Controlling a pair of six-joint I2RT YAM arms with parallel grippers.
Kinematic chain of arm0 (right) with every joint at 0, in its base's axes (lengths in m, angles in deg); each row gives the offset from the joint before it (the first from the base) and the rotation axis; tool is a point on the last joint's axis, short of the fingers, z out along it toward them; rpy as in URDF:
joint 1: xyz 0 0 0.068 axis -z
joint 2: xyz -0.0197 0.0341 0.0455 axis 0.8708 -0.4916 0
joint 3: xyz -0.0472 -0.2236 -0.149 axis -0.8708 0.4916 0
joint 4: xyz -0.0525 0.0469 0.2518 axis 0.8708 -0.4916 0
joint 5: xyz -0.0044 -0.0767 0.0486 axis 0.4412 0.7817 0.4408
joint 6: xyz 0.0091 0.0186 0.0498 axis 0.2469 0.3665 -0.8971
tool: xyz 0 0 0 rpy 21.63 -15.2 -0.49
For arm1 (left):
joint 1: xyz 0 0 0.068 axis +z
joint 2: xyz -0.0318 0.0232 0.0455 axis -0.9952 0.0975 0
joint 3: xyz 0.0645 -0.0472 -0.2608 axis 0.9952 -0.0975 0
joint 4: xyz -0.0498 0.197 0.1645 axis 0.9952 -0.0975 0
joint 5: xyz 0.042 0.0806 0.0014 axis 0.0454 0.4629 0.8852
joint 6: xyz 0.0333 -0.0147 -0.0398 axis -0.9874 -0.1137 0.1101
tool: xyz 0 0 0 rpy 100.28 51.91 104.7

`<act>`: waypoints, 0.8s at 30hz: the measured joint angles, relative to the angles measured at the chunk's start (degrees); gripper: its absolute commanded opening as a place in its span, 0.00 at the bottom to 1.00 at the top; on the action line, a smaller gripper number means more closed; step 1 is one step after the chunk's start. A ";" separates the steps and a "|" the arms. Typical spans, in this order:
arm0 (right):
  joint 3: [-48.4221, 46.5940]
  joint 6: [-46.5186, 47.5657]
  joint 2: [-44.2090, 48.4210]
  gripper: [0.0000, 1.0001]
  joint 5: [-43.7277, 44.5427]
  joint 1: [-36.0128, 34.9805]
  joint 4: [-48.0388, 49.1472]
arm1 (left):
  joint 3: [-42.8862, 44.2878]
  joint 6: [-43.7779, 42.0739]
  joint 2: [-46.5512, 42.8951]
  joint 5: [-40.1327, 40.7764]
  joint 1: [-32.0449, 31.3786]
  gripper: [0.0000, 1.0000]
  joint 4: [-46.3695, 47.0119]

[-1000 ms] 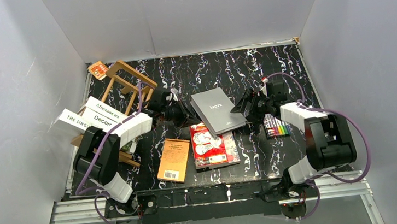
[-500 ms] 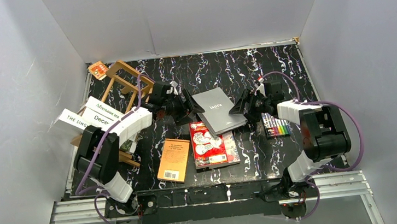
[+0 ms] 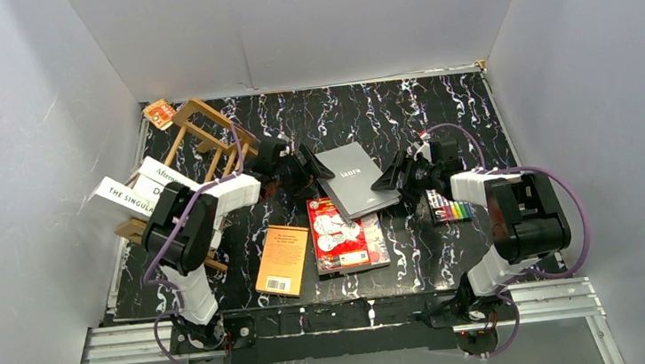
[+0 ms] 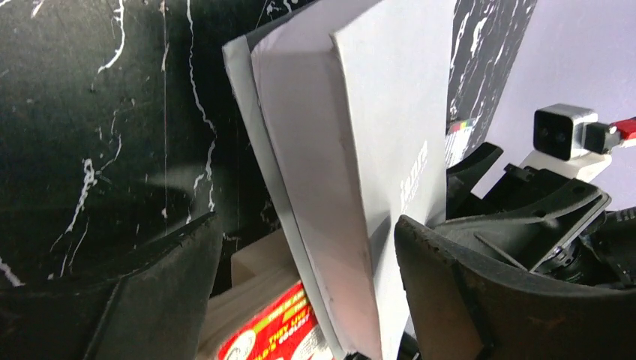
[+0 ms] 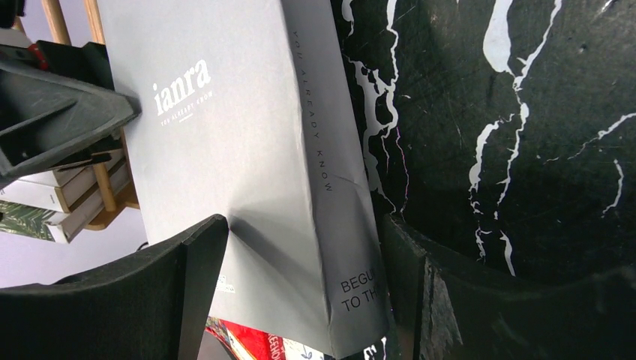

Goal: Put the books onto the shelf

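Starts with the shelf [image 3: 203,135] just behind the left gripper [image 3: 310,163], the nearer arm, jaws spread loosely about the tilted grey book [image 3: 354,179], long axis crosswise between both tools, and ends at the right gripper [image 3: 387,177] straddling its spine, pinch impossible to confirm.

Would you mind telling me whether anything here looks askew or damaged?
Yes. The shelf sits askew at the left side of the table, diagonal to its edges, with white books jutting past the edge. The grey book has a creased cover beside a finger of the right gripper.
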 measured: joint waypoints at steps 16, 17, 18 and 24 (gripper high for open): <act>0.33 -0.87 0.00 0.72 -2.73 0.26 1.95 | -3.50 8.15 4.00 -3.61 -0.94 0.25 20.11; 0.33 -0.90 0.00 0.73 -2.84 0.28 1.95 | -3.50 8.13 3.93 -3.69 -0.94 0.25 20.20; 0.33 -0.90 0.00 0.74 -2.91 0.31 1.95 | -3.50 8.00 3.80 -3.91 -0.87 0.24 20.15; 0.31 -1.46 2.93 0.88 -3.54 0.31 1.62 | -2.71 5.35 1.31 -7.80 0.31 0.25 16.96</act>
